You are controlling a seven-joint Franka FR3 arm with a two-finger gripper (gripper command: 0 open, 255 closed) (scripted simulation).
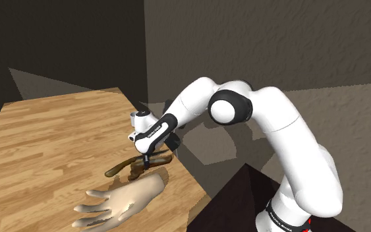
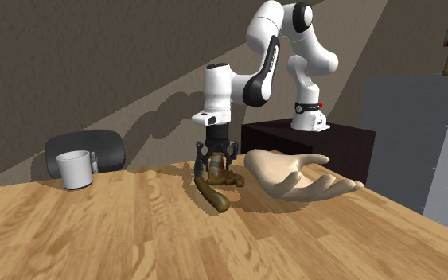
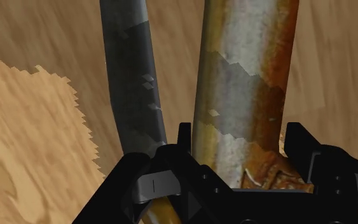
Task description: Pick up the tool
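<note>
The tool [image 1: 119, 167] is a rusty brown, two-armed thing like old pliers, lying near the wooden table's [image 1: 45, 145] edge. In the second exterior view the tool [image 2: 212, 193] stretches toward the camera, its tip on the wood. My black gripper [image 1: 152, 157] points straight down onto its far end. In the wrist view the gripper [image 3: 241, 143] has the rusty arm [image 3: 244, 76] between both open fingers, while the darker arm [image 3: 130, 83] runs outside one finger. From the second exterior view, the gripper [image 2: 216, 159] stands upright over the tool.
A pale model hand [image 1: 121, 201] lies palm up right beside the tool, at the table's near edge. A white mug [image 2: 74, 169] stands farther off, before a dark chair back [image 2: 87, 151]. A grey cabinet [image 2: 429, 135] stands beyond the table.
</note>
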